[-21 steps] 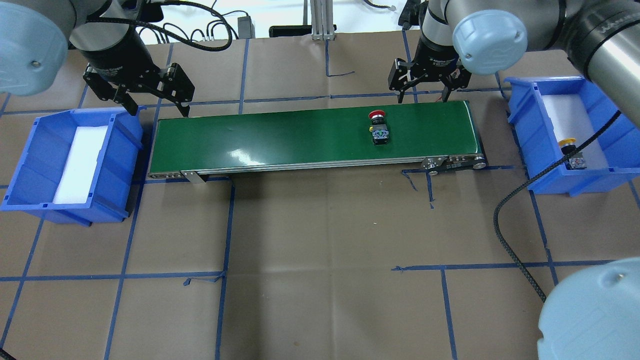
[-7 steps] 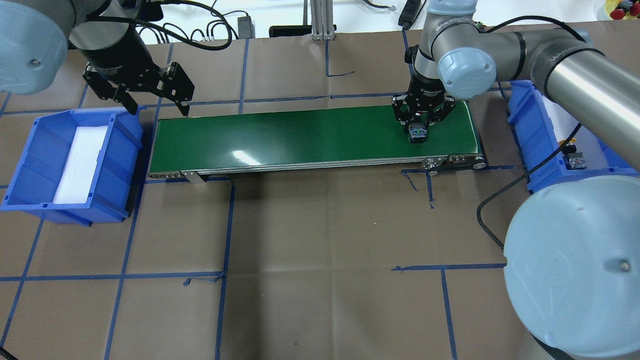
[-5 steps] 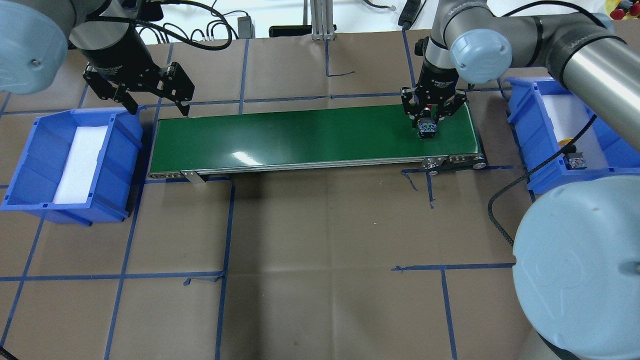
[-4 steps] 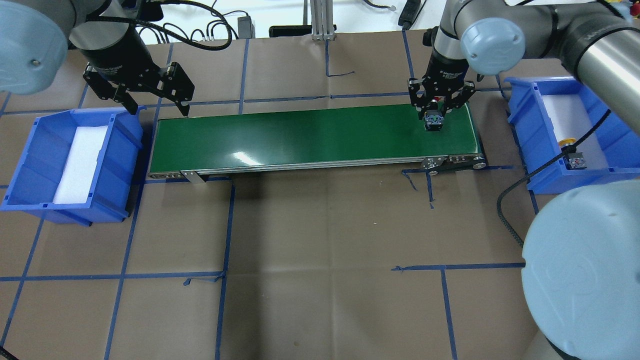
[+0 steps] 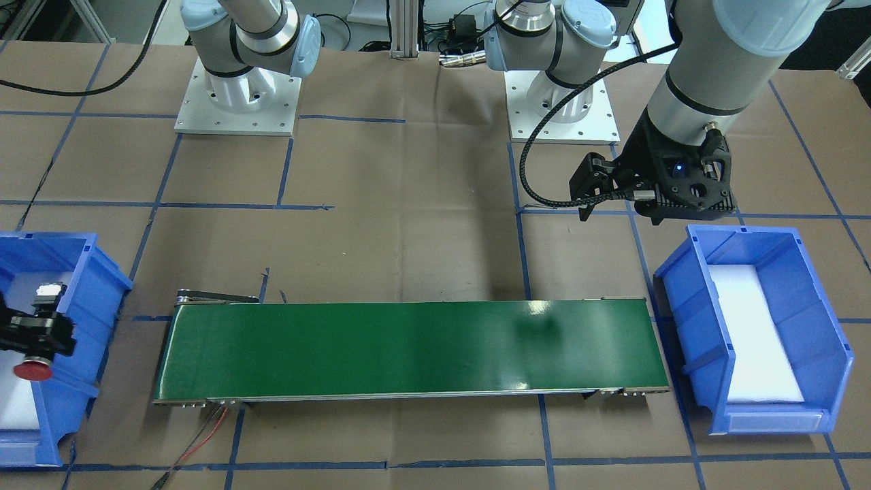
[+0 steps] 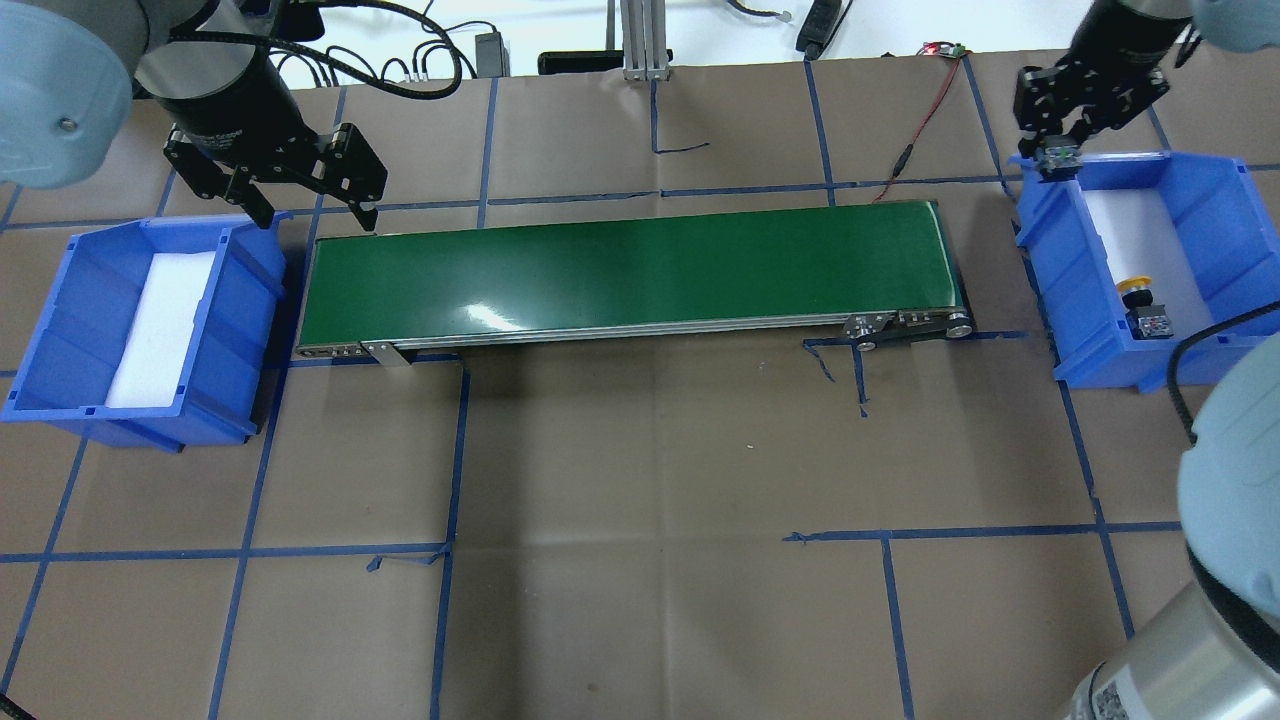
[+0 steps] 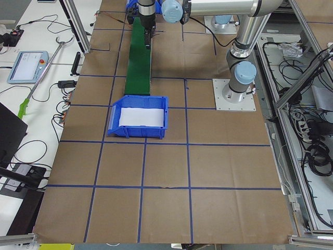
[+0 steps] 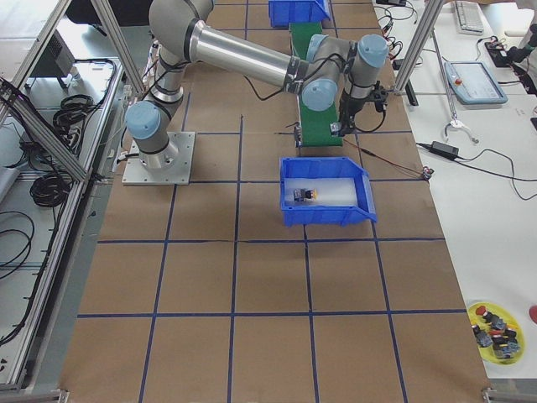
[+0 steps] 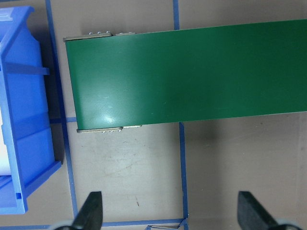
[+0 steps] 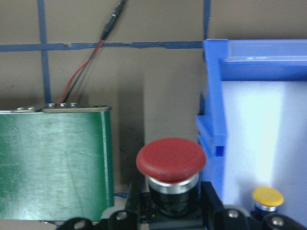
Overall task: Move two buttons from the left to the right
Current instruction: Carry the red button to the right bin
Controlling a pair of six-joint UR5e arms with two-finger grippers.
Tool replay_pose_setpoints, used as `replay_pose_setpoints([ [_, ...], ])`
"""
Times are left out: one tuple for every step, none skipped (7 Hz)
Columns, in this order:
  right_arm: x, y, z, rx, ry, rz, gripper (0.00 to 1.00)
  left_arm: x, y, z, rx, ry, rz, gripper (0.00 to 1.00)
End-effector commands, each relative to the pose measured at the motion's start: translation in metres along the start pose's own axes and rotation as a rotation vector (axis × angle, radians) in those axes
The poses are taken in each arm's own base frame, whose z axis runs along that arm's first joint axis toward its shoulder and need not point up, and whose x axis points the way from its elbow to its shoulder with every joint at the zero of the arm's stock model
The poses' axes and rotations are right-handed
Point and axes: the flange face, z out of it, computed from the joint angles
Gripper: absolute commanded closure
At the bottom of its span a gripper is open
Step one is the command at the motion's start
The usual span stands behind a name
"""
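My right gripper [image 6: 1060, 160] is closed on the red button [image 10: 171, 159], pinching its dark body from both sides so the round cap sticks out past the fingertips. In the overhead view it hangs at the far corner of the right bin [image 6: 1052, 262], on the side nearest the belt [image 6: 620, 265]. From my right wrist camera the red cap sits over the strip of table between the belt's end and the bin's wall, so I can't say it is properly over the inside of the bin. It is clear of the belt and not resting on anything. The yellow button [image 6: 1140, 298] lies inside that same bin on the white pad, toward the end closer to the robot, tipped on its side with its cap pointing away from the robot. My left gripper [image 6: 315, 212] is spread wide and holds nothing. It hovers above the table at the far corner of the belt's left end, just beside the left bin [image 6: 252, 292], and both its fingertips show at the bottom of the left wrist view with bare paper between them. The left bin shows only its white pad [image 6: 160, 325]. A red and black wire [image 6: 922, 108] runs across the brown paper toward the belt's right end. The table [image 6: 650, 480] is gridded with blue tape.
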Motion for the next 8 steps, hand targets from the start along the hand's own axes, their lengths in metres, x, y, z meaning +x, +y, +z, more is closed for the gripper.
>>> replay_pose_setpoints([
  [0.090, 0.005, 0.017, -0.010, 0.003, -0.051, 0.95, -0.001, 0.000, 0.000, 0.000, 0.000, -0.002, 0.00],
  [0.112, 0.007, 0.038, -0.043, -0.004, -0.076, 0.95, -0.001, 0.001, 0.000, 0.000, 0.001, -0.002, 0.00],
  [0.116, 0.004, 0.059, -0.070, -0.013, -0.074, 0.95, -0.001, 0.001, 0.000, 0.000, 0.001, -0.002, 0.00],
  [0.119, -0.001, 0.081, -0.058, 0.000, -0.069, 0.95, -0.001, 0.000, 0.000, 0.000, 0.001, -0.002, 0.00],
  [0.118, -0.001, 0.096, -0.048, 0.007, -0.061, 0.95, -0.001, 0.000, 0.000, 0.000, 0.001, -0.002, 0.00],
  [0.116, -0.002, 0.109, -0.060, 0.008, -0.028, 0.95, -0.001, 0.001, 0.000, 0.000, 0.000, -0.002, 0.00],
  [0.118, -0.004, 0.123, -0.077, 0.000, -0.027, 0.95, -0.001, 0.001, 0.000, 0.000, 0.000, -0.001, 0.00],
  [0.119, -0.005, 0.133, -0.087, -0.007, -0.027, 0.94, -0.001, 0.001, 0.000, 0.000, 0.000, -0.002, 0.00],
])
